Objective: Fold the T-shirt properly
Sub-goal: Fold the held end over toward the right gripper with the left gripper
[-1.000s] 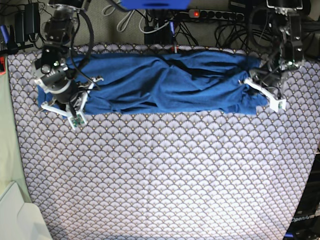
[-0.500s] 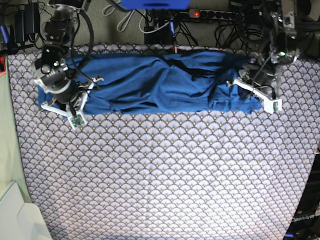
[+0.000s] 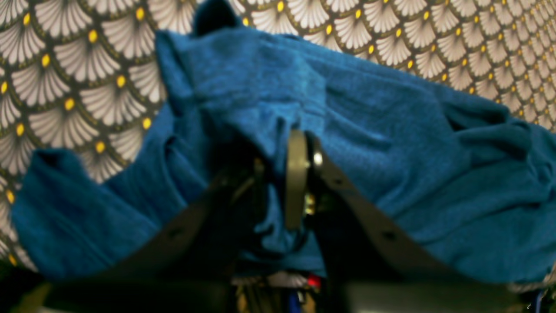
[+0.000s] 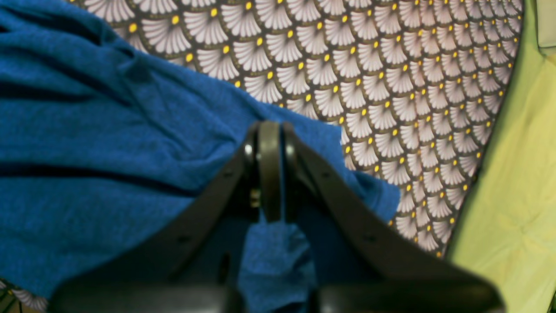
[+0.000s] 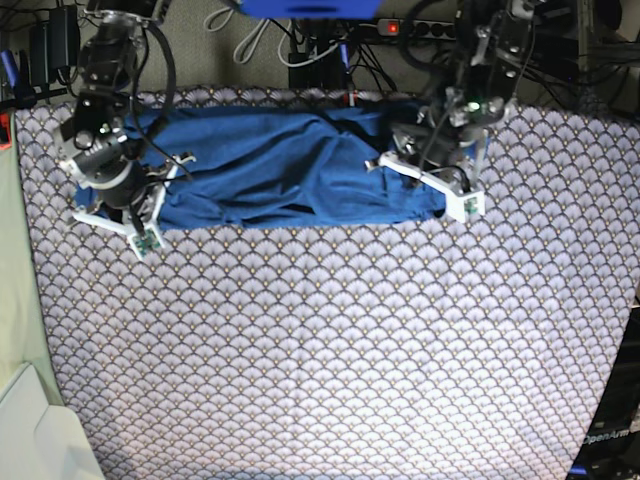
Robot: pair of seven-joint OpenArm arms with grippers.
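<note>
Left gripper has dragged its pinched shirt end inward along the shirt toward the right gripper, shut and empty above the other end

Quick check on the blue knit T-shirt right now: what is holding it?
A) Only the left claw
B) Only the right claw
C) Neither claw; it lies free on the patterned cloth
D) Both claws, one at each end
A: only the left claw is shut on a bunch of the blue knit T-shirt, at one end; the right claw is shut and empty above the other end.
</note>
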